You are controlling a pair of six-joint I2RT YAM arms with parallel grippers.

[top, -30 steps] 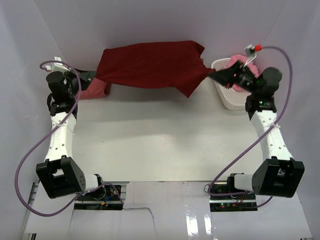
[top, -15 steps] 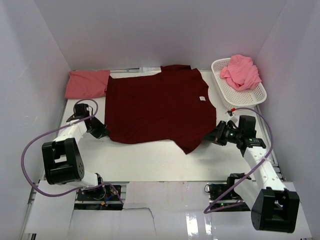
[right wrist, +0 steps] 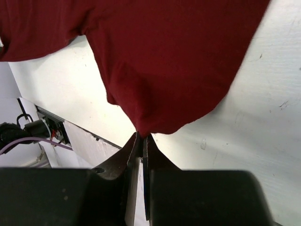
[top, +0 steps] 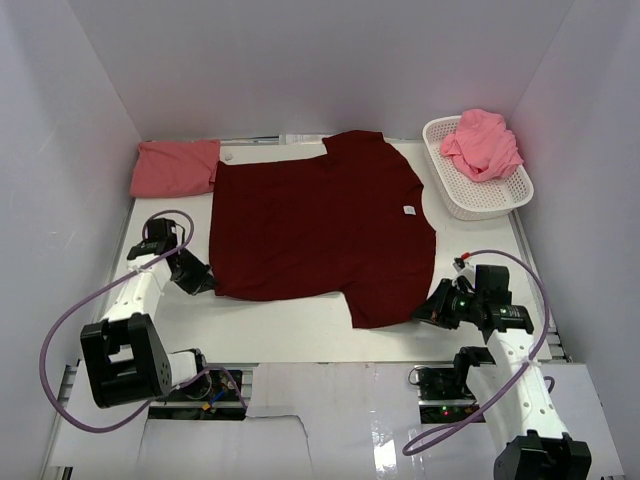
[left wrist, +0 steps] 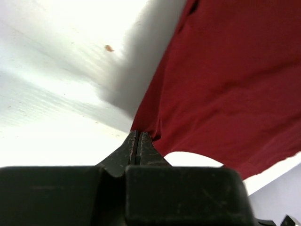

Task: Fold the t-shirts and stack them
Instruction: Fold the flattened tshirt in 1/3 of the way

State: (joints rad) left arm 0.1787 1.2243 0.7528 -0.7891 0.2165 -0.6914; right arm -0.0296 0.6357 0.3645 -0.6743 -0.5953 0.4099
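Maroon t-shirt fills the middle, basket blocks far right, near table strip lies bare.

Table, maroon shirt, salmon shirt, basket

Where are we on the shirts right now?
Done: the salmon shirt looks folded at the far-left corner. In hand: the maroon shirt lies spread flat, unfolded, the left gripper and right gripper each shut on its near edge. Left: folding it, then the light pink shirt crumpled in the basket, and stacking.
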